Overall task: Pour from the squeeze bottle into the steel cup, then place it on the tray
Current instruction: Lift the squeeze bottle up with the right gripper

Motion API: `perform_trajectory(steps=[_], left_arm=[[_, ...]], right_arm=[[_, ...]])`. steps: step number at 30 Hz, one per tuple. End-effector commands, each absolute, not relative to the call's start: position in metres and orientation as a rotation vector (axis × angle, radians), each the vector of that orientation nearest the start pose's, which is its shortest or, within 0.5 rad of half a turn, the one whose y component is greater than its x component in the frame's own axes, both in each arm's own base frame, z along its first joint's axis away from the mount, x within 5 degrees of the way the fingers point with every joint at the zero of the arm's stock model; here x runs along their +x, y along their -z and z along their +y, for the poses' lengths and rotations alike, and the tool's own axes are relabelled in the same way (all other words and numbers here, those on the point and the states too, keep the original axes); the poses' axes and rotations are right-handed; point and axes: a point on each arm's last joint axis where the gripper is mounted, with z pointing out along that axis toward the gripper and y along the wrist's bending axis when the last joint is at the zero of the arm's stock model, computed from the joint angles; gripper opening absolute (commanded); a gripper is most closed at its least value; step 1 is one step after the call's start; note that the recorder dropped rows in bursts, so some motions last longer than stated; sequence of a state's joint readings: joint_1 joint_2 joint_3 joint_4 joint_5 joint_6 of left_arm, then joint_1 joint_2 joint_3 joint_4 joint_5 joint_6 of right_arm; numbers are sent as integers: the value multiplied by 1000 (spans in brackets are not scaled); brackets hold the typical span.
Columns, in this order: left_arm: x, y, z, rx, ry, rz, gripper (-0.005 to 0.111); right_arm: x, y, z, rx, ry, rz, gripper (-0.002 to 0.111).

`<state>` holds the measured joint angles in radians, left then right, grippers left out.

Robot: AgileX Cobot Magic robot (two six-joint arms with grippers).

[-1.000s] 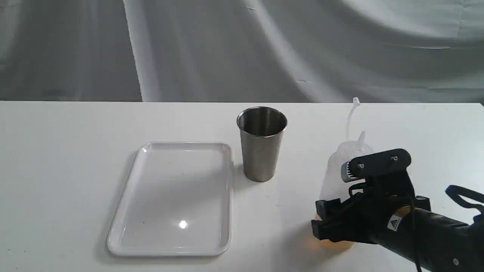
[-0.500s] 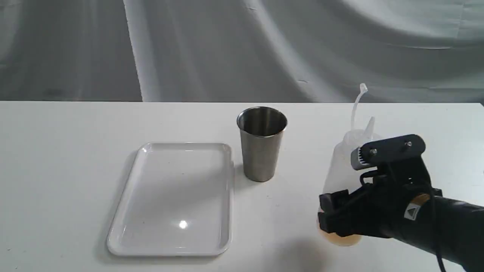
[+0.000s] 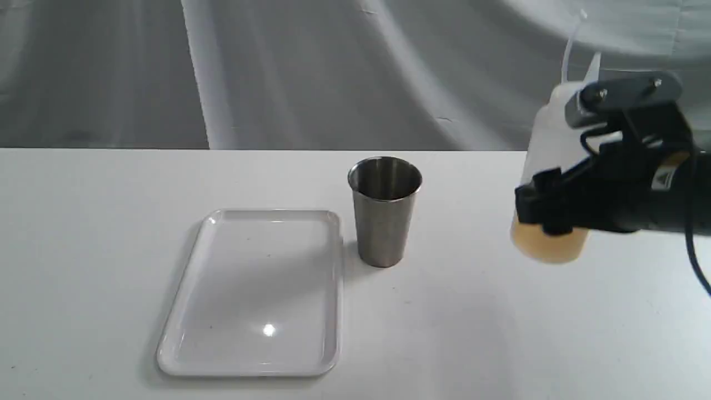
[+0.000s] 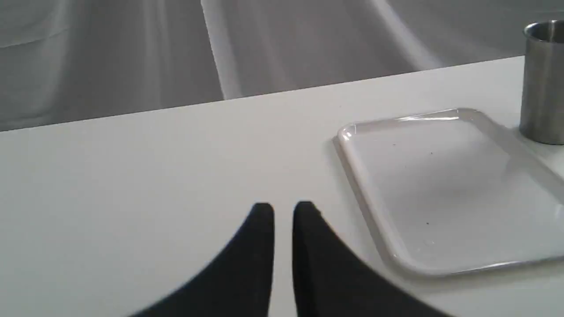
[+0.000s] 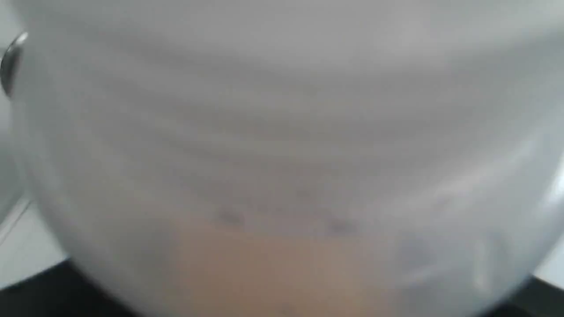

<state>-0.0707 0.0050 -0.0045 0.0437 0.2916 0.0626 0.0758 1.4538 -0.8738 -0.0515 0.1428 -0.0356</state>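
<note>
The right fingers [image 3: 536, 203] clamp the squeeze bottle [image 3: 544, 139], upright in the air, well right of the steel cup [image 3: 383, 216]. Pick-up looks done; the pour and placing on the tray [image 3: 183, 311] remain. The left fingers [image 4: 262, 229], nearly together and empty, wait over the worktop [image 3: 83, 222].
</note>
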Motion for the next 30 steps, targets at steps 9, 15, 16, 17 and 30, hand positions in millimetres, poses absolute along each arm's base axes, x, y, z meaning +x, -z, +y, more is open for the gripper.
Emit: perform_trajectory(steps=[9,15,16,17,30], left_arm=[[55,-187,-3,147,-32,1762,8],[55,-187,-3,147,-32,1762,8],[55,-187,-3,147,-32,1762,8],[55,-187,-3,147,-32,1762,8],[55,-187,-3,147,-32,1762,8]], right_arm=[[335,-330,15,-382,347,2103,28],[361,-309,37,-494,587,2265,28],[364,-304,43,-517,602,2279,28],[367,-298,48,-550,613,2285,28],[379,-269,64,-614,602,2320,28]])
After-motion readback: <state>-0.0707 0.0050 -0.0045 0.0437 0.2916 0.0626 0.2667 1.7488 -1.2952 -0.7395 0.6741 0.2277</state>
